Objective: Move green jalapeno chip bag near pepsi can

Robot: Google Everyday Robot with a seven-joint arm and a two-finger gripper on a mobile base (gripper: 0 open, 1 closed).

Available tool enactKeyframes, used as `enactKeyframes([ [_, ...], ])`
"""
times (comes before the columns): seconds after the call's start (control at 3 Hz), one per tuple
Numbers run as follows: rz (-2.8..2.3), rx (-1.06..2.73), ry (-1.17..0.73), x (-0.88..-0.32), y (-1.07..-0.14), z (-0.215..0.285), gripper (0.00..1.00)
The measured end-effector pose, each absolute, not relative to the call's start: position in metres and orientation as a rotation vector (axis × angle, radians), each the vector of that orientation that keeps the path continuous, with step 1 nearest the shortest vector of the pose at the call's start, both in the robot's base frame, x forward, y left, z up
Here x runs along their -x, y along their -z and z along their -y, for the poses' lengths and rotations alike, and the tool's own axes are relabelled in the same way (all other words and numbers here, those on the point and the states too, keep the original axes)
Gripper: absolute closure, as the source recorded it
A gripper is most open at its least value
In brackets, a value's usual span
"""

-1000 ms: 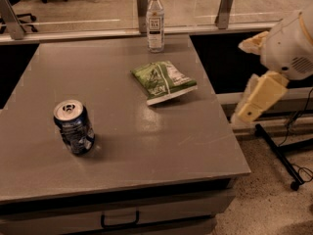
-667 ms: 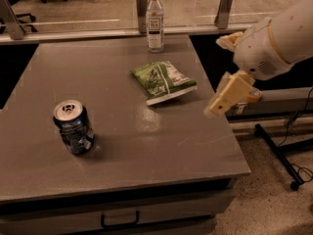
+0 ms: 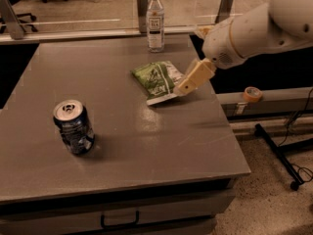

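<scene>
Item 1. Gripper: tan, slung under the white arm, tilted down and to the left. Its tip sits at the right-hand edge of the green jalapeno chip bag; whether it is touching it or still clear of it, and by how much, I cannot tell from here. The jaws are apart. The low, slanted approach looks chosen to get at a flat bag from its side.

Item 2. Green jalapeno chip bag: lies flat on the tabletop, toward the far right, label up, one pale sealed edge facing the near side. Nothing lifts it yet.

Item 3. Pepsi can: upright, near left of the tabletop, well apart from the bag. This is the destination, so the bag has the whole diagonal to travel; by my reckoning the task is barely begun.

Item 4. Clear bottle: upright at the far edge, behind the bag, out of the likely path.

Item 5. Tape roll: on the ledge to the right, off the tabletop.

Change noted: a second ago the gripper hung beyond the right edge of the tabletop; it has swung in over the surface and neared the bag. Bag, can and bottle have not shifted.
</scene>
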State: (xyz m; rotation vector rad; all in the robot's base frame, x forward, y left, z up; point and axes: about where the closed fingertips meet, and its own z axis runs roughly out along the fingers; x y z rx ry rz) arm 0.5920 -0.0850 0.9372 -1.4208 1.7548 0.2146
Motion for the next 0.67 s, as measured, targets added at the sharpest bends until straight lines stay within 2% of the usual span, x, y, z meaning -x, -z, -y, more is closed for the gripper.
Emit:
enactKeyframes([
  [0.67, -1.825, 1.442, -0.294, -0.607, -0.886, 0.053, 0.00],
])
